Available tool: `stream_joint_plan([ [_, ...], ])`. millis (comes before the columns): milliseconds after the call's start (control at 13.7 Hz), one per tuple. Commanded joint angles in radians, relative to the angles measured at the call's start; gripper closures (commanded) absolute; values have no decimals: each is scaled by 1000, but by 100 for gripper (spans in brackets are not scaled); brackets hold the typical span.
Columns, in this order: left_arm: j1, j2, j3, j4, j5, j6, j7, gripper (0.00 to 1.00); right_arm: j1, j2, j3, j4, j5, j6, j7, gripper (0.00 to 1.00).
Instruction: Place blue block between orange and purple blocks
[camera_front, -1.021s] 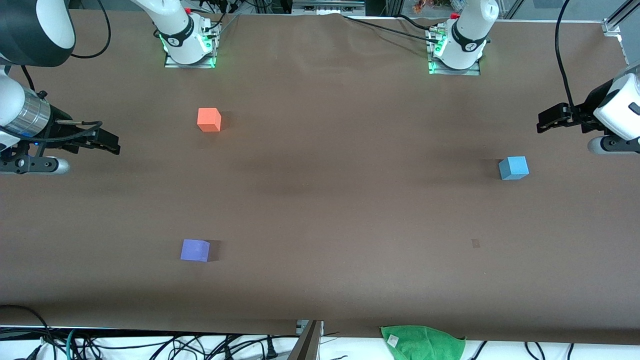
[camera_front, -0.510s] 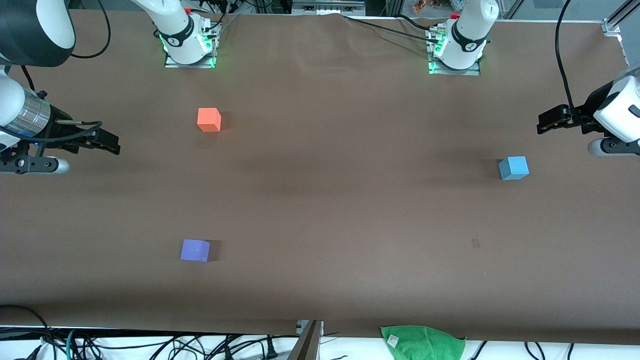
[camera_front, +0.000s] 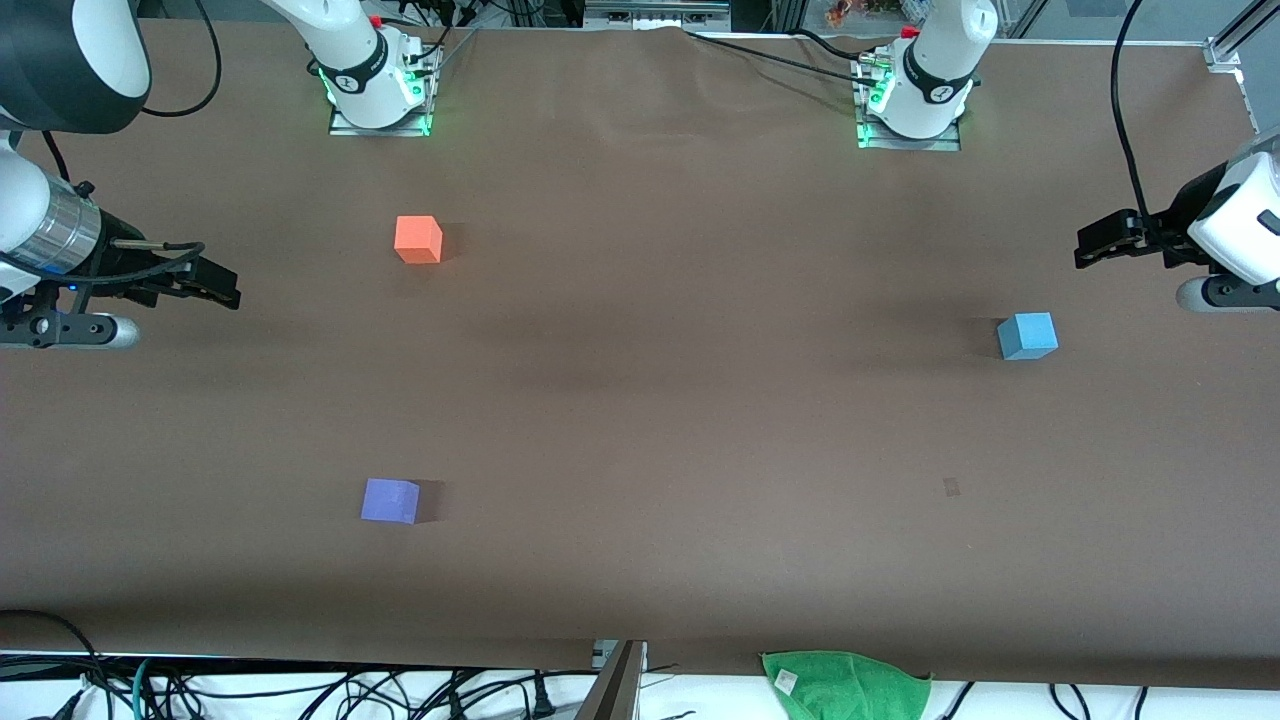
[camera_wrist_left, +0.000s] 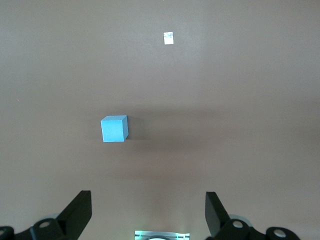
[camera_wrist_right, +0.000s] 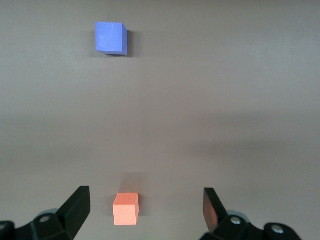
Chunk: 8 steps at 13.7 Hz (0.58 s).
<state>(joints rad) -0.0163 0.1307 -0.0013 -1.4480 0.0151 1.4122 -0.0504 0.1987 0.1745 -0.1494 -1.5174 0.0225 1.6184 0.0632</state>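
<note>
The light blue block (camera_front: 1027, 336) (camera_wrist_left: 114, 129) rests on the brown table toward the left arm's end. The orange block (camera_front: 418, 240) (camera_wrist_right: 125, 208) and the purple block (camera_front: 390, 500) (camera_wrist_right: 111, 38) lie toward the right arm's end, the purple one nearer the front camera, with a wide gap between them. My left gripper (camera_front: 1090, 245) (camera_wrist_left: 148, 197) hangs open and empty above the table at its own end, apart from the blue block. My right gripper (camera_front: 215, 285) (camera_wrist_right: 145, 197) hangs open and empty at its end, high over the table beside the orange block.
A green cloth (camera_front: 848, 685) lies at the table's edge nearest the front camera. A small pale mark (camera_front: 951, 486) (camera_wrist_left: 168, 38) sits on the table surface nearer the front camera than the blue block. Both arm bases (camera_front: 375, 85) stand along the back edge.
</note>
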Motion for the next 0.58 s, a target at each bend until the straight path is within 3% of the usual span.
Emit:
stream_joint_plan([
  [0,3,17,-2,28,16,-19,6,0,-2,-6,2,-3,8,-6,-8,0],
  [510,13,59,9,17,31,-21,7,0,-2,-6,1,-4,10,-6,-6,0],
])
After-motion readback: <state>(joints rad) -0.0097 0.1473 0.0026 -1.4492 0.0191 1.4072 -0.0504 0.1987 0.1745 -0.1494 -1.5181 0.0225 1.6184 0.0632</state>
